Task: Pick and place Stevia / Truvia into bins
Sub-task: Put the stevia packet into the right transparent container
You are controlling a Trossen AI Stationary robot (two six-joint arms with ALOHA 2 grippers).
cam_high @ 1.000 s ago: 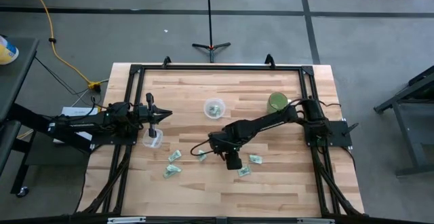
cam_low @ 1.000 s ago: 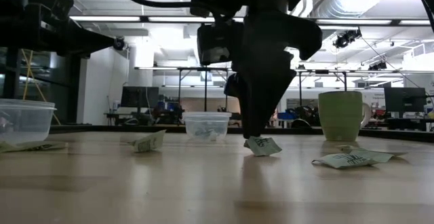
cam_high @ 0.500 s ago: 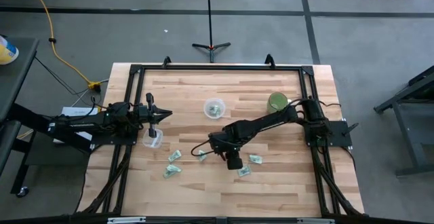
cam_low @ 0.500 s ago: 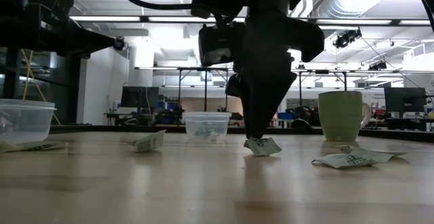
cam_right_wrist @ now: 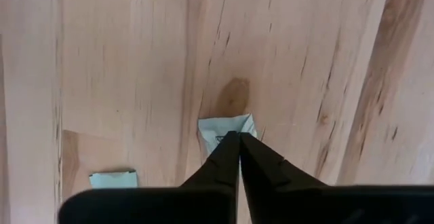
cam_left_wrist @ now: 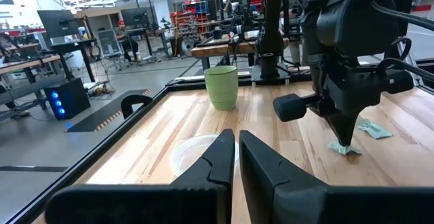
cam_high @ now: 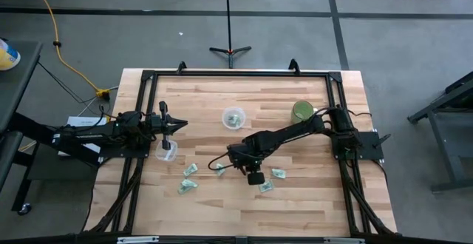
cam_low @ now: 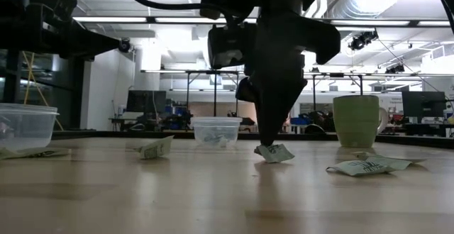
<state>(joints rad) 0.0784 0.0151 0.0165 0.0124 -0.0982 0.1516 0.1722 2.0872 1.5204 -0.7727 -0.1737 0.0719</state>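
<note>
My right gripper points down at the middle of the table, shut on a green-and-white Stevia sachet, which also shows in the low view. Other sachets lie flat on the wood. One clear bin with sachets inside stands toward the far edge. A second clear bin stands at the left. My left gripper hovers nearly shut beyond that bin, with nothing seen between its fingers. My right gripper pinches the sachet by one end edge between its two fingertips, coming from above and pointing down. The sachet's held end is raised a little at the fingertips. Its other end rests on the table.
A solid green cup stands at the far right of the table. A black frame runs around the wooden top. Bare wood lies along the near edge.
My right gripper has shut its fingers on the sachet while staying low over the same spot. The sachet remains on the table where it was.
</note>
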